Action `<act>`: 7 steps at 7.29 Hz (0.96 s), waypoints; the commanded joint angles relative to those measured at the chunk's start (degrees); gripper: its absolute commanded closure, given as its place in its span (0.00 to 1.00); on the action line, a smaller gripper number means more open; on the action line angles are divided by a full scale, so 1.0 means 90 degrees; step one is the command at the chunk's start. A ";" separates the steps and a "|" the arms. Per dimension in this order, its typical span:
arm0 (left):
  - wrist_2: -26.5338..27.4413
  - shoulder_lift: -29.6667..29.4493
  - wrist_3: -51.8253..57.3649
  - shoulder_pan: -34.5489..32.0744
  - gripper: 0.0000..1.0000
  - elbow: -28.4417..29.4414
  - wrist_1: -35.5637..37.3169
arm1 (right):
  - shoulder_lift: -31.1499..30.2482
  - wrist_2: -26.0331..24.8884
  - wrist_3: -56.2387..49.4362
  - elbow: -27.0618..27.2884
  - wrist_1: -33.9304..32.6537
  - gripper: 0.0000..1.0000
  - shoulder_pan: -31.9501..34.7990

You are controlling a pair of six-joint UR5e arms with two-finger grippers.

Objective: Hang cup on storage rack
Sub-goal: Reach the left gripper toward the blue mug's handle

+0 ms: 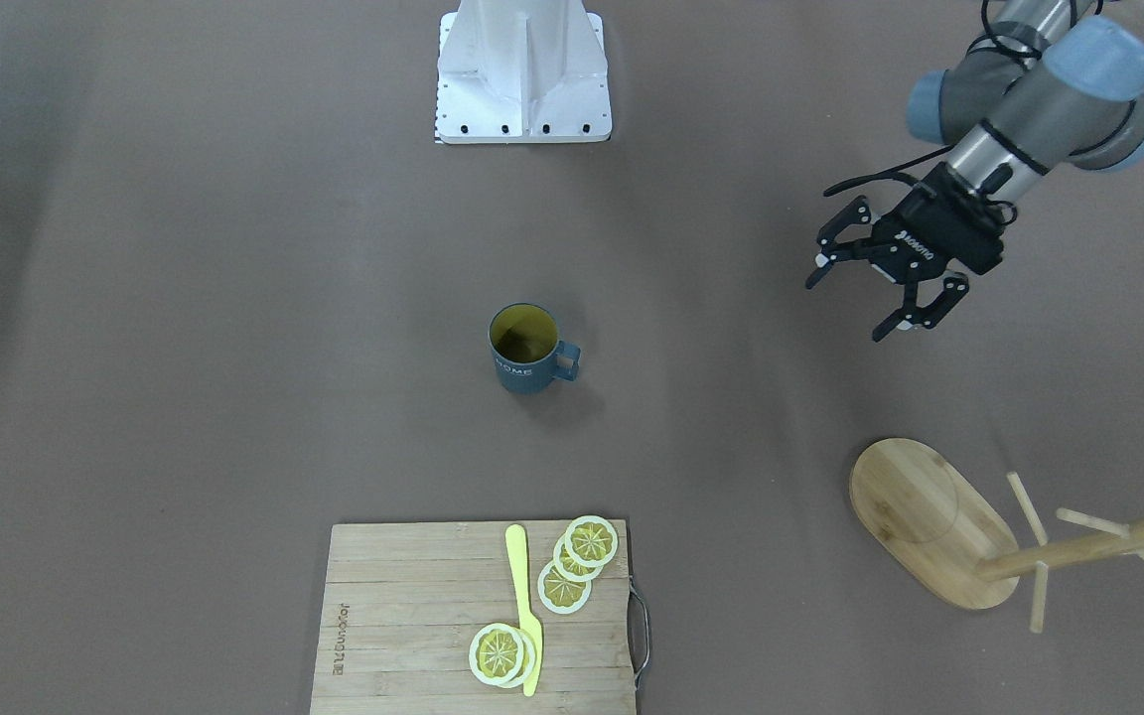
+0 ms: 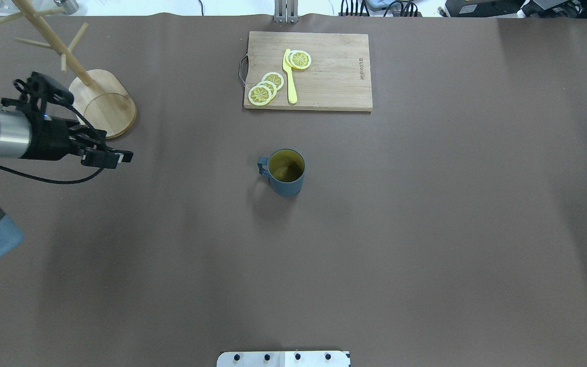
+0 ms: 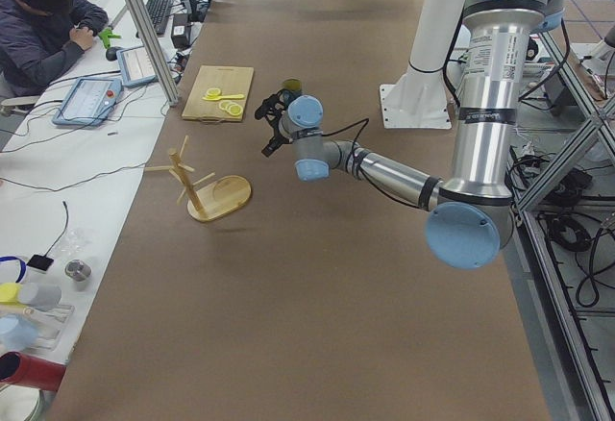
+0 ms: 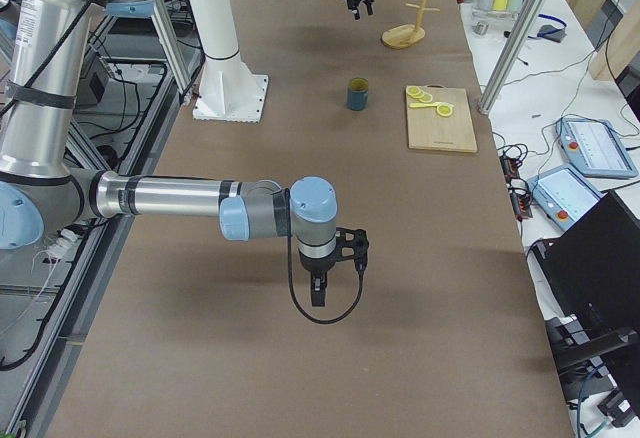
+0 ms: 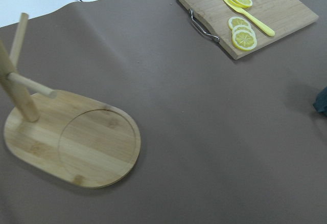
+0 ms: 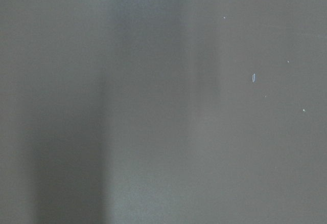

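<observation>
Well, my left jaws hang apart near the rack, mug upright on the tabletop (right jaws: cannot tell).

Robotics lab: aluminium framing, teach pendants, seated operator.

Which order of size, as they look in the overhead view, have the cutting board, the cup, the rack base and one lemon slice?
Largest to smallest:
1. cutting board
2. rack base
3. cup
4. lemon slice
No two look alike in size.
</observation>
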 commanded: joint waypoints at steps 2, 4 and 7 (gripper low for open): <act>0.1113 -0.0948 -0.0015 0.0761 0.03 0.0855 -0.0308 | -0.0152 0.0011 -0.0020 0.0019 0.0040 0.00 0.0024; 0.1155 -0.1438 -0.0015 0.1035 0.04 0.1247 -0.0348 | -0.0153 0.0031 -0.0001 0.0009 0.0031 0.00 0.0024; 0.1155 -0.1849 -0.0015 0.1417 0.10 0.1638 -0.0339 | -0.0143 0.0040 0.0028 0.0019 0.0041 0.00 0.0024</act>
